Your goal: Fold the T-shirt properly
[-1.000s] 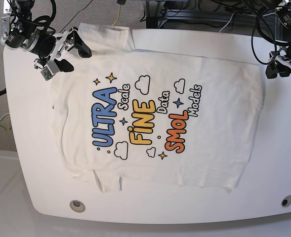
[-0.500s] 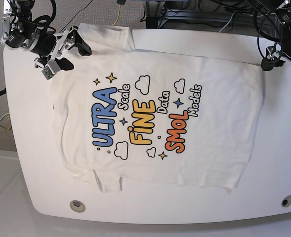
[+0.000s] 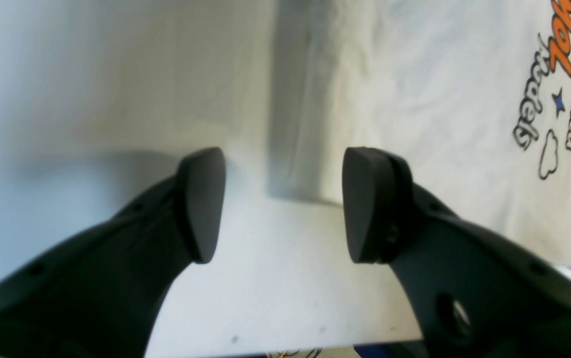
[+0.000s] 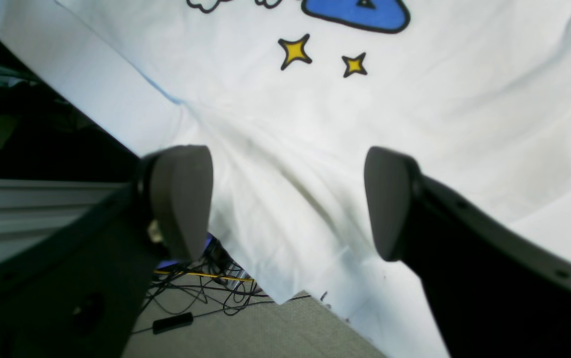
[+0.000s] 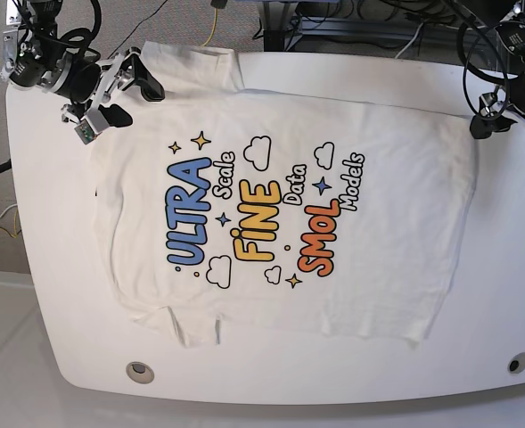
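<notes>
Left gripper jaws partly open, nothing held, hovering over bare white table beside T-shirt edge. Right gripper jaws likewise parted, empty, above wrinkled sleeve hanging off table corner. T-shirt spread flat, print up, on table.

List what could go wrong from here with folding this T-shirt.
1. The T-shirt's upper sleeve drapes past the table's edge; a pull by the open right gripper there might drag fabric off.
2. The open left gripper hovers over the hem corner, partly over bare table, so closing might miss the cloth.
3. Wrinkles near the lower sleeve may get folded in.
</notes>
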Controlling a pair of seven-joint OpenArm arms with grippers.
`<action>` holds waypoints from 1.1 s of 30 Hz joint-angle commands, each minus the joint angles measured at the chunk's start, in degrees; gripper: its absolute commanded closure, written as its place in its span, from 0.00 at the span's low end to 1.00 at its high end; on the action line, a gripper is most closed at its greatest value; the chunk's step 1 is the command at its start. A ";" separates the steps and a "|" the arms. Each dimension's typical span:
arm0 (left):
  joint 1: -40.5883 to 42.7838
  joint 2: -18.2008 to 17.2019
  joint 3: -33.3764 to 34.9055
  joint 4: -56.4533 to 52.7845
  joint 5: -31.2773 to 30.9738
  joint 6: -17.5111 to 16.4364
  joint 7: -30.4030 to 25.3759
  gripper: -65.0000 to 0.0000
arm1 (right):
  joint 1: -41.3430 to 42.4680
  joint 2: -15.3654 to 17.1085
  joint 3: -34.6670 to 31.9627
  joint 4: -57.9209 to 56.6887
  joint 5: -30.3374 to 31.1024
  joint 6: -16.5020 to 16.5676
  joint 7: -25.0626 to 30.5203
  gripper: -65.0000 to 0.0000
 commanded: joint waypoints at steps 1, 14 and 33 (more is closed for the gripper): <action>-0.49 -0.65 0.72 0.82 -1.14 -0.10 -1.07 0.45 | -0.06 0.99 0.47 0.66 1.13 0.46 1.13 0.30; -1.63 2.61 3.97 0.73 -0.87 -0.10 -1.16 0.45 | -0.06 2.14 0.47 0.66 1.13 0.46 1.13 0.30; -0.23 2.96 3.71 0.73 -0.79 -0.10 -2.74 0.45 | -0.15 2.14 0.47 0.57 1.13 0.46 1.13 0.30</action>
